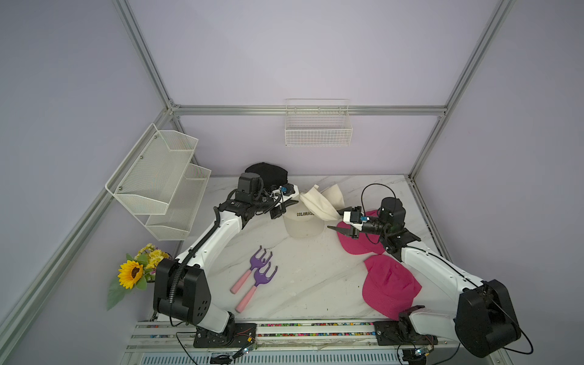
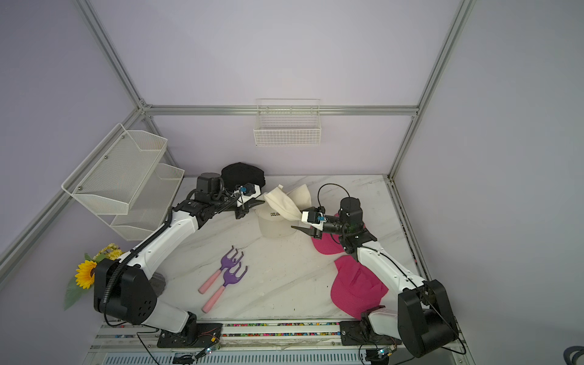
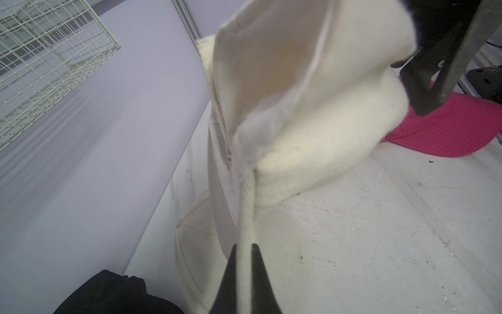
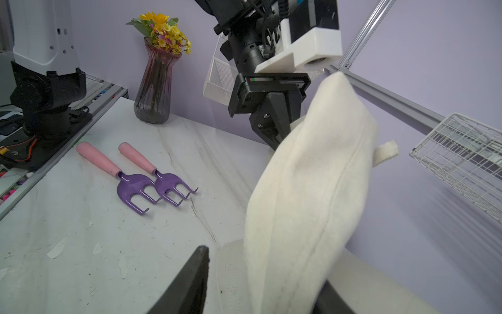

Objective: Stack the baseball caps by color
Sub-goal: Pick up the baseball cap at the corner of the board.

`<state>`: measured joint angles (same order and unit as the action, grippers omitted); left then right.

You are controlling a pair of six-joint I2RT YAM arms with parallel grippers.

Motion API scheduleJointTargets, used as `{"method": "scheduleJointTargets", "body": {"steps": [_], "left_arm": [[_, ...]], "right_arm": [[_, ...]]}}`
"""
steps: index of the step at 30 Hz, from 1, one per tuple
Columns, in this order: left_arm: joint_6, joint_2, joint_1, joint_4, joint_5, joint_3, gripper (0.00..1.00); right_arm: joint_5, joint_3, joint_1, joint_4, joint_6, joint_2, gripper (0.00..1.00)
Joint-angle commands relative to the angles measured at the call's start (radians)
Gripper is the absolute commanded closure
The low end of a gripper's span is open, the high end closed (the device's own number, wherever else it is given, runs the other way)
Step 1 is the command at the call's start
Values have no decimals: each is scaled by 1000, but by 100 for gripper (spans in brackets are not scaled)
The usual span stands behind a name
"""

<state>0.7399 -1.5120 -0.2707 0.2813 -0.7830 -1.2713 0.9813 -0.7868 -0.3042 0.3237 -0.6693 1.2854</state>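
The left pincer (image 3: 243,247) is clamped on the rim of a soft cream fabric baseball cap (image 3: 312,122), raised over a second cream cap lettered COLORADO (image 1: 303,226) that sits on the white marbled desk (image 1: 300,284). The right pincer (image 1: 334,218) straddles the raised cap's other end, jaws apart. A heap of black fabric caps (image 1: 268,172) sits by the back wall (count unclear). The cream stack looks about half done, and the near hot pink cap (image 1: 390,289) and the far hot pink cap (image 1: 357,245) lie side by side, unstacked.

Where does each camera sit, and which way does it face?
Both top views: high in front, looking down on the table; left arm and right arm show.
Left wrist: looks along the left gripper, shut on a cream cap.
Right wrist: looks past the open right gripper toward the left arm.
Both wrists share that cap.
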Motion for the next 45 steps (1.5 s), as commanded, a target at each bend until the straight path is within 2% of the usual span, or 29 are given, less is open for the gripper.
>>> {"method": "scheduleJointTargets", "body": {"steps": [1, 5, 7, 14, 16, 29, 32, 38, 39, 40, 43, 45], "left_arm": [[-25, 22, 14, -47, -32, -9, 100], [-20, 24, 20, -37, -78, -7, 100], [-26, 24, 19, -40, -87, -5, 100], [-68, 27, 20, -87, -46, 22, 100], [-84, 28, 20, -95, -32, 27, 100], [-167, 31, 19, -158, 120, 98, 100], [-195, 18, 20, -183, 166, 100, 95], [-245, 28, 19, -221, 112, 105, 94], [-257, 34, 19, -245, 112, 118, 91], [-262, 41, 19, -277, 115, 136, 84], [-286, 69, 20, -394, 161, 206, 51], [-292, 91, 21, -450, 199, 245, 37]], "right_arm": [[-62, -15, -5, -29, -15, 18, 46], [-109, 13, -5, 36, 3, 17, 42], [-111, 23, -5, 62, 15, 17, 46], [-73, 34, -4, 77, 40, -27, 81], [-77, 37, -5, 68, 35, -42, 100], [-151, 17, -4, 18, -8, -130, 100], [-167, 2, -6, 8, 6, -123, 100], [-284, -57, -38, -63, -28, -80, 100], [-300, -71, -46, -82, -39, -69, 100], [-326, -87, -56, -100, -49, -60, 100], [-432, -146, -83, -198, -89, -27, 100], [-500, -180, -90, -249, -106, -16, 100]]}}
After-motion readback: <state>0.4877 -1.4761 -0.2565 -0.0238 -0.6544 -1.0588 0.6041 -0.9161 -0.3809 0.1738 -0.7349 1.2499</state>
